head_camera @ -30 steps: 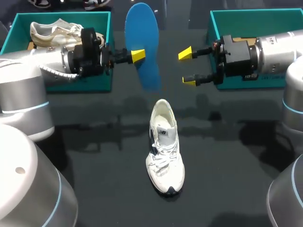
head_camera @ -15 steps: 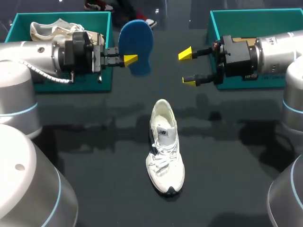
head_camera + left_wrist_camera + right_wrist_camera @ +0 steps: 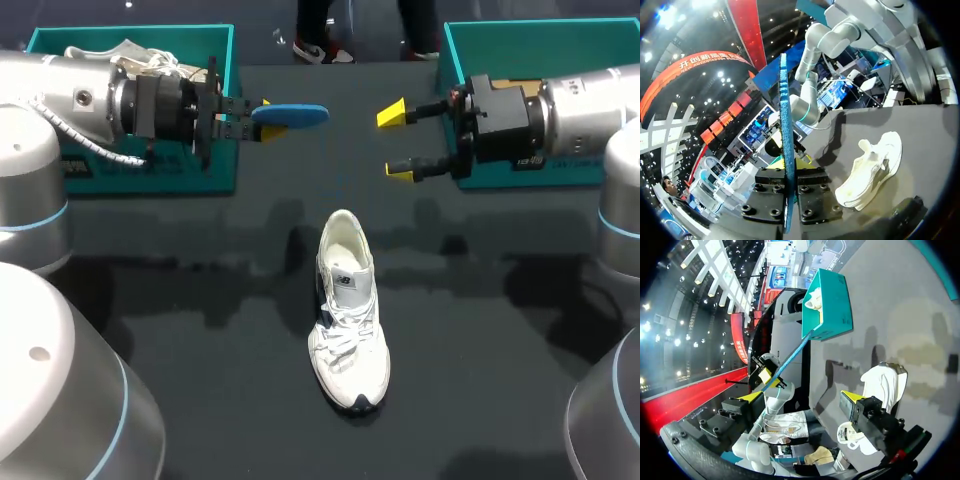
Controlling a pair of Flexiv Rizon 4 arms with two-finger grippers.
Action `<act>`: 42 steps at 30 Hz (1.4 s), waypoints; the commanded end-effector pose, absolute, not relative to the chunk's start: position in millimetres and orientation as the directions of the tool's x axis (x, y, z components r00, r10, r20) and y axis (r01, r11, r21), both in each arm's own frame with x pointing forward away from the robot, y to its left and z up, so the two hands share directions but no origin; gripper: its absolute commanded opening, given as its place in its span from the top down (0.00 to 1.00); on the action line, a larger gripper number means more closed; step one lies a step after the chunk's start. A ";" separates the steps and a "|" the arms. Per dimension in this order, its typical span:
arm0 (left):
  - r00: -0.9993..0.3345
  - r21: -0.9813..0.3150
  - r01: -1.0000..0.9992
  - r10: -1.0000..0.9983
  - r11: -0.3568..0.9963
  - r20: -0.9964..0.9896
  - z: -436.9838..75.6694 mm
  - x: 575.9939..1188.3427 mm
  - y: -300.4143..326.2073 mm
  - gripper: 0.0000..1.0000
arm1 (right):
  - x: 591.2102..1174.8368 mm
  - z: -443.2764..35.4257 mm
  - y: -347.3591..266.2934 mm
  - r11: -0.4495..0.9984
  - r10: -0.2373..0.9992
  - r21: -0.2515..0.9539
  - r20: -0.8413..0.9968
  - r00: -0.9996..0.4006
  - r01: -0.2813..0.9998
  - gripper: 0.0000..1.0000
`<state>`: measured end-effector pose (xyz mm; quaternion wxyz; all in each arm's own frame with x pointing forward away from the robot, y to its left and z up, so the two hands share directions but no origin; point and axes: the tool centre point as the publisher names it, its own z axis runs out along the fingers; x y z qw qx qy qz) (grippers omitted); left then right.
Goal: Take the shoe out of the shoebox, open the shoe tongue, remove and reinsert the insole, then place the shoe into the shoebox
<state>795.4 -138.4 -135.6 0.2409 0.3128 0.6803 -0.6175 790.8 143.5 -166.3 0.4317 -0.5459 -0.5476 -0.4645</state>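
Observation:
The white shoe (image 3: 347,310) lies on the dark table in the middle, toe toward me, its opening empty. My left gripper (image 3: 262,118) hovers above the table behind it, shut on the side edge of the blue insole (image 3: 291,113), which is steeply tilted and seen edge-on. In the left wrist view the insole (image 3: 786,150) stands as a thin blade between the fingers, with the shoe (image 3: 870,170) off to one side below. My right gripper (image 3: 397,142) hangs open to the right of the insole, a gap apart. From the right wrist, insole (image 3: 790,360) and shoe (image 3: 881,385) lie ahead of the open gripper (image 3: 800,397).
A teal shoebox (image 3: 222,60) at the back left holds another pale shoe (image 3: 115,58); my left arm crosses in front of it. A second teal shoebox (image 3: 540,35) sits at the back right behind my right arm. Bare table surrounds the shoe.
My left wrist has rolled, turning the insole from broad face toward me to steeply tilted and edge-on, and drawn back slightly left. The right arm and the shoe have not moved.

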 end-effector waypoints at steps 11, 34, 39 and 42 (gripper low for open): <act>-0.364 -0.308 0.919 0.225 0.247 -0.904 -149.0 791.3 -144.3 1.00 | 790.6 -166.7 145.1 -0.029 0.200 0.037 0.979 -0.031 0.999 0.00; -0.077 -0.066 0.991 0.085 0.117 -0.993 -163.1 818.8 -172.1 1.00 | 781.5 -162.5 157.3 -0.020 0.145 0.053 0.988 -0.050 0.998 0.00; -0.027 -0.017 0.992 0.081 0.123 -0.996 -165.6 824.1 -181.9 1.00 | 780.4 -166.6 167.0 -0.007 0.121 0.060 0.991 -0.059 0.998 0.13; -0.022 -0.013 0.992 0.077 0.123 -0.997 -168.7 828.0 -186.9 1.00 | 780.6 -168.7 172.8 -0.003 0.109 0.061 0.992 -0.060 0.998 0.18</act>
